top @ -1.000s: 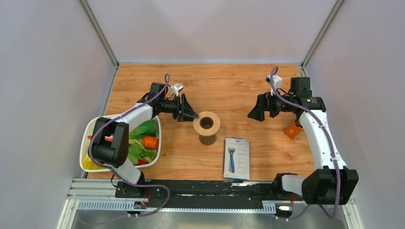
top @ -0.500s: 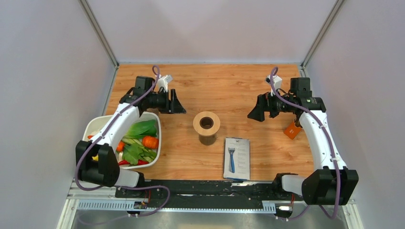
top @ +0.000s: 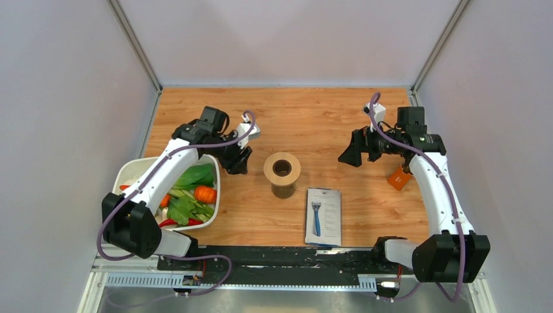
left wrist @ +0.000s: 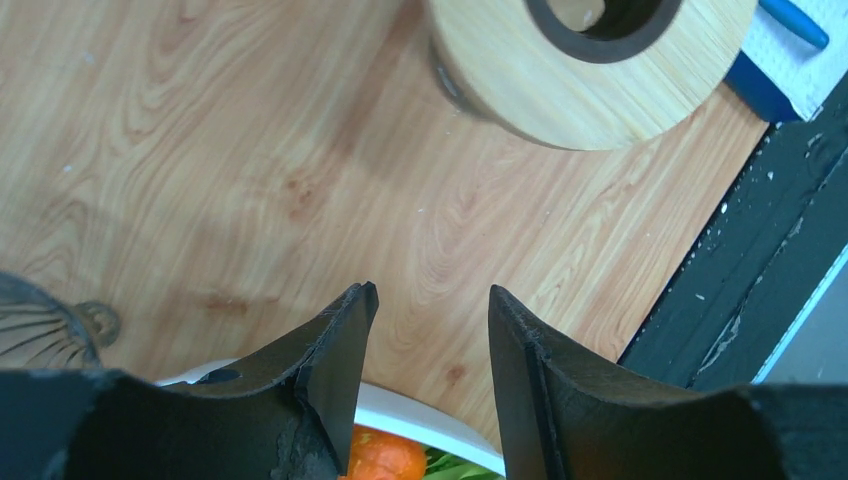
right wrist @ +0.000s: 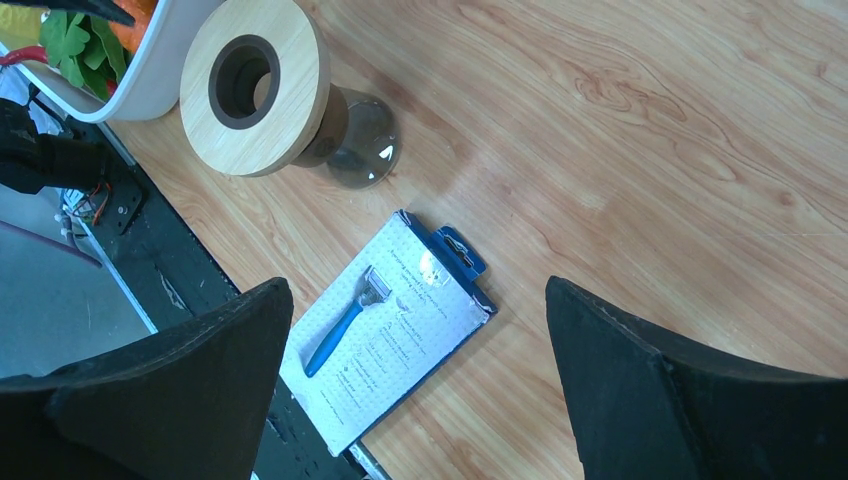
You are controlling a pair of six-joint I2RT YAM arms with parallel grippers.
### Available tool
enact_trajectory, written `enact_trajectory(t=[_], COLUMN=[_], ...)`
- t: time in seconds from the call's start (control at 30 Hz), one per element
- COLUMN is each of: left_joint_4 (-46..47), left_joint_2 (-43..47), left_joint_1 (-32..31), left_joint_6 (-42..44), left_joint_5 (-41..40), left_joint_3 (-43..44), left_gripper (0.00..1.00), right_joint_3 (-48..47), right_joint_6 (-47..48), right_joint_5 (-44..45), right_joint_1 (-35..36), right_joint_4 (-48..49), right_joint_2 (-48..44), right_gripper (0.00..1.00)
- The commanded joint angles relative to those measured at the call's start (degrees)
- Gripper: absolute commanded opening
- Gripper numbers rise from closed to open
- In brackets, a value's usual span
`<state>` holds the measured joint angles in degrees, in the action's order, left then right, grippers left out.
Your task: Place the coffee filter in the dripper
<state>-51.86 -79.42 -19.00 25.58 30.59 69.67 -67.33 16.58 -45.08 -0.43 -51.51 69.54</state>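
The coffee filter is out of view. Of the dripper (left wrist: 38, 332) I see only a ribbed translucent edge at the lower left of the left wrist view; in the top view it does not show. My left gripper (top: 236, 162) (left wrist: 430, 295) points down over the bare wood by the white bowl's right corner. Its jaws are partly open with nothing between them. My right gripper (top: 345, 156) (right wrist: 415, 290) hangs wide open and empty above the table's right half.
A glass vessel with a wide wooden collar (top: 282, 171) (right wrist: 255, 85) (left wrist: 590, 60) stands mid-table. A razor card (top: 323, 216) (right wrist: 395, 325) lies in front of it. The white bowl (top: 130, 171) of vegetables sits front left. An orange tag (top: 398, 177) lies at the right.
My left gripper drew back from beside the wooden collar to the left, then swung down toward the bowl's right corner. The right arm has not moved.
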Motion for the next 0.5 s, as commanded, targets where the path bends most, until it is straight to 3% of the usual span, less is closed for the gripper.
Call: enact_trajectory(t=[0.0,0.47], left_joint_4=[3.7,12.0], left_joint_2=[1.3,-1.9], left_joint_1=[-3.7,-12.4], left_joint_6=[1.3,-5.2], left_joint_5=[-1.8,-4.5], left_joint_3=[-1.4,-2.9], left_gripper=[0.54,0.54], right_joint_3=[0.4,0.4], right_joint_6=[-0.3,-0.3], right_joint_5=[-0.9,-0.8], right_joint_1=[0.2,0.2], right_joint_4=[1.7,1.6], right_joint_2=[-1.9,-1.7], right_gripper=[1.0,1.0])
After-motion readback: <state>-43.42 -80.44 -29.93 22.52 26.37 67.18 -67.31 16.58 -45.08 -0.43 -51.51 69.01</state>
